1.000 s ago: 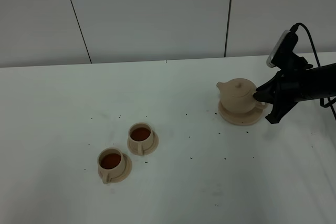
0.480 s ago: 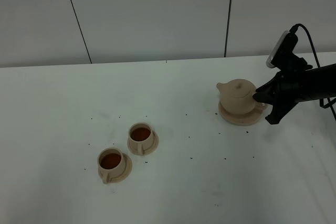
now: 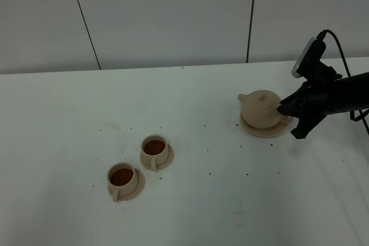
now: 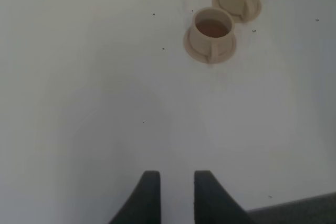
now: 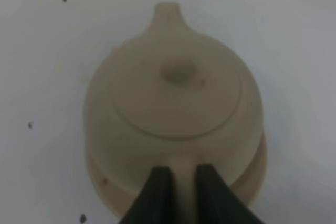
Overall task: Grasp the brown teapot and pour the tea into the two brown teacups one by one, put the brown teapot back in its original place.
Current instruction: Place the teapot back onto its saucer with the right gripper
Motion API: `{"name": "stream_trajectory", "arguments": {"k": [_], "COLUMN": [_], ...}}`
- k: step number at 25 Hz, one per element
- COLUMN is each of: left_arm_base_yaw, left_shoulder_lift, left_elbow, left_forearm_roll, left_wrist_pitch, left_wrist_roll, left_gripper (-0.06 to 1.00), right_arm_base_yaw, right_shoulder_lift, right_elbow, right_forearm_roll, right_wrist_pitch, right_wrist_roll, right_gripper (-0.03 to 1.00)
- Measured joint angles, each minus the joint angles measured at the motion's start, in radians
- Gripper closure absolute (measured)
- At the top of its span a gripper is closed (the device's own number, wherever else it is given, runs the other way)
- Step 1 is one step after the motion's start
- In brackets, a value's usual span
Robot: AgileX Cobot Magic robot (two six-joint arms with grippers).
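While the right gripper [image 5: 178, 179] is clenched on the teapot [image 3: 261, 108] handle, note that the pot sits on its saucer [image 3: 264, 128], upright or nearly so, spout pointing toward the cups. Both cups [image 3: 154, 148] [image 3: 121, 177] stand on their small saucers well apart from the teapot, touching or nearly touching each other, each holding dark tea. Judged from that, pouring is done and only the release remains.

Your left gripper [image 4: 172, 195] hovers over bare table [image 3: 230, 200] near the cups, jaws slightly parted, holding nothing.

Check these hazards before you release:
- Opening while the pot is not fully seated may let it rock or slide off the saucer. The wrist view shows the saucer rim only at the handle end of the pot, so you cannot confirm centring.
- Withdrawing before the jaws clear the handle may drag the pot and tip it, spilling any tea left inside.
- Moving the left arm low may strike the nearer cup.
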Motion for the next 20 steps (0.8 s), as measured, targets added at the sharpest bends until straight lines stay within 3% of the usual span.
{"name": "stream_trajectory", "arguments": {"k": [20], "left_arm_base_yaw": [0.0], "left_shoulder_lift": [0.0], "left_elbow": [0.0], "left_forearm_roll": [0.0], "left_wrist_pitch": [0.0], "left_wrist_roll": [0.0], "left_gripper": [0.71], "right_arm_base_yaw": [-0.015], "right_shoulder_lift": [0.012], "right_elbow": [0.0], "right_forearm_roll": [0.0], "right_wrist_pitch": [0.007], "right_wrist_roll": [0.0], "right_gripper": [0.87]}}
